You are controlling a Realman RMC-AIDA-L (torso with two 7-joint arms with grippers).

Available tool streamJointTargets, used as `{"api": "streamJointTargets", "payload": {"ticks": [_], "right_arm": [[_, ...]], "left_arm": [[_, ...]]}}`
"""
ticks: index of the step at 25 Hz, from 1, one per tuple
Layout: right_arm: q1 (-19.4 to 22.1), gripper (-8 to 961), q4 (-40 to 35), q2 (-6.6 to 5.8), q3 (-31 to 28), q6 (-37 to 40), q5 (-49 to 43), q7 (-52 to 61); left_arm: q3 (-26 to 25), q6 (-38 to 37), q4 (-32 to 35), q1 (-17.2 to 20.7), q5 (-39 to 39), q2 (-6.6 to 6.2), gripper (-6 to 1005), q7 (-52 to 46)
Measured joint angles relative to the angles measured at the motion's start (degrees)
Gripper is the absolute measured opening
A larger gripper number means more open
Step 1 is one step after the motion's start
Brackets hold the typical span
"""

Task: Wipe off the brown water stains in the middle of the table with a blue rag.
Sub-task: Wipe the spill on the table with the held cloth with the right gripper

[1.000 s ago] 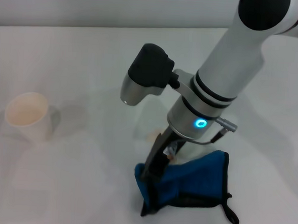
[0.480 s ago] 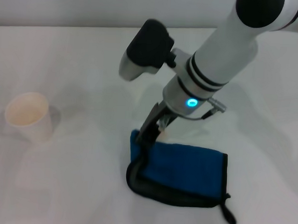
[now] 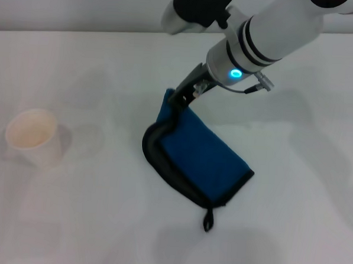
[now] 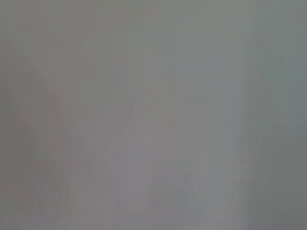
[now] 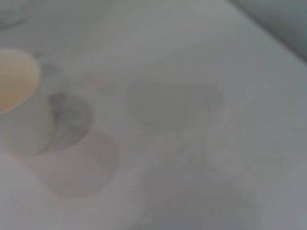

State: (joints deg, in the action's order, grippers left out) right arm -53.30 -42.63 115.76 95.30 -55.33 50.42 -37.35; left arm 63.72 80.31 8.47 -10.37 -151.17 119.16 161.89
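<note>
The blue rag [image 3: 196, 154] with black edging and a loop tab lies spread on the white table [image 3: 89, 222] near the middle. My right gripper [image 3: 177, 98] is shut on the rag's far corner and holds it up off the table. The brown water stains do not show in any view; the rag covers the spot where a tan patch lay. My left gripper is out of view; the left wrist view shows only a plain grey surface.
A white paper cup [image 3: 33, 137] stands at the left of the table; it also shows in the right wrist view [image 5: 17, 96]. The table's far edge runs along the top of the head view.
My right gripper has dragged the rag away from me, toward the far side of the table. The rag has spread out flatter and its loop tab now trails behind.
</note>
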Motion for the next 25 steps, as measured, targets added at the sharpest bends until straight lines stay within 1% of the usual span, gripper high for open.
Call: {"api": "streamJointTargets", "payload": {"ticks": [1, 2, 3, 8, 11, 14, 19, 23, 25], "right_arm": [[0.04, 46, 0.27, 0.0, -0.21, 1.15, -0.02, 0.02], [0.02, 46, 1.0, -0.08, -0.32, 4.11, -0.07, 0.15], [0.02, 46, 1.0, -0.08, -0.32, 4.11, -0.07, 0.15], [-0.38, 46, 3.44, -0.31, -0.45, 11.42, -0.74, 0.69], [-0.4, 46, 4.06, -0.32, -0.54, 11.51, -1.4, 0.36], [-0.18, 45, 3.98, -0.3, -0.39, 7.91, -1.6, 0.34], [0.6, 45, 3.44, 0.02, 0.01, -2.43, -1.58, -0.66], [2.46, 45, 1.96, 0.28, 0.1, -10.99, -0.82, -2.02], [4.15, 46, -0.67, 0.34, 0.14, -14.8, 0.76, -2.3]], "left_arm": [[0.0, 0.01, 0.0, 0.0, 0.0, 0.01, 876, 0.0], [0.0, 0.02, 0.01, 0.0, 0.0, 0.01, 876, 0.0], [0.0, 0.02, 0.02, 0.0, 0.0, 0.01, 876, 0.0], [0.0, -0.04, 0.03, -0.37, 0.0, 0.02, 876, 0.0], [0.0, -0.36, -0.26, -0.9, 0.0, -0.01, 876, 0.0], [0.0, -0.52, -0.25, -0.97, 0.0, -0.13, 876, 0.0], [-0.28, -1.27, -0.2, -1.54, 0.0, -0.28, 876, 0.0], [-0.1, -2.52, 0.0, -2.14, 0.0, -0.3, 876, 0.0], [-0.09, -2.98, 0.04, -2.5, 0.0, -0.35, 876, 0.0]]}}
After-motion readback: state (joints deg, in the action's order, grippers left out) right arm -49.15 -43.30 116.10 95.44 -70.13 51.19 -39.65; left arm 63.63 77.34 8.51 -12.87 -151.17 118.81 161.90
